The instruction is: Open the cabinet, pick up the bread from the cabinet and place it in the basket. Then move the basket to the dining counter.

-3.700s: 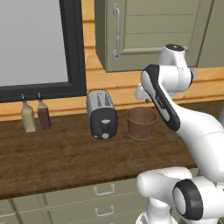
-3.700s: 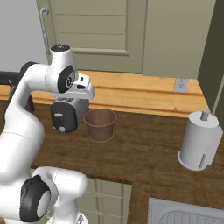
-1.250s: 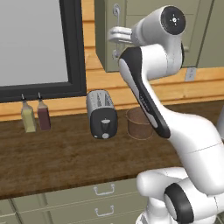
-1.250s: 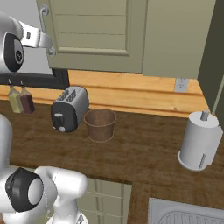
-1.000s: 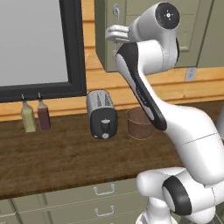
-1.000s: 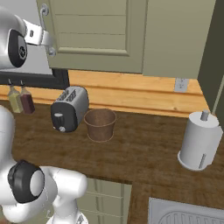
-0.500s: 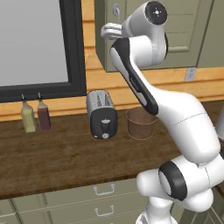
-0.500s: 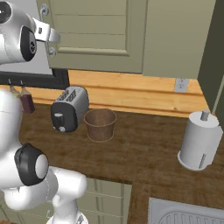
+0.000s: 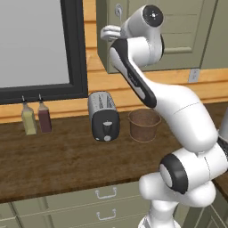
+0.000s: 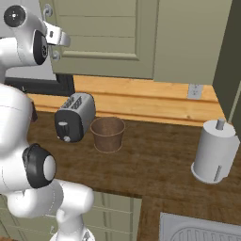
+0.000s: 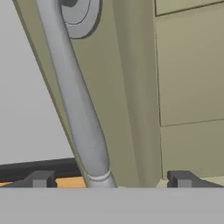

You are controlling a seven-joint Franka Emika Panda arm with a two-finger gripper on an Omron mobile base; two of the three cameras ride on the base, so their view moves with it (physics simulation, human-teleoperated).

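Observation:
The olive-green cabinet [image 9: 187,31] hangs above the counter with its panelled door [image 10: 108,33] shut. My gripper [image 9: 108,33] is raised to the door's left edge, at the long silver bar handle [image 11: 78,105]. In the hand view the bar runs down between my two dark fingertips [image 11: 41,178], and the gripper [image 11: 111,179] stands open around it without touching it. The round brown woven basket [image 9: 144,124] stands on the wood counter below, right of the toaster; it also appears in the right base view [image 10: 108,133]. The bread is hidden behind the shut door. The dining counter is out of view.
A silver toaster [image 9: 103,116] stands left of the basket. Two bottles [image 9: 35,119] sit under the black-framed window [image 9: 35,44]. A paper towel roll [image 10: 214,151] stands at the right, with a sink edge [image 10: 202,230] below it. Drawers [image 9: 102,193] run under the counter.
The arm has swung up and to the left, bringing the hand to the cabinet's handle. The gripper has stayed open. Basket and toaster have not moved.

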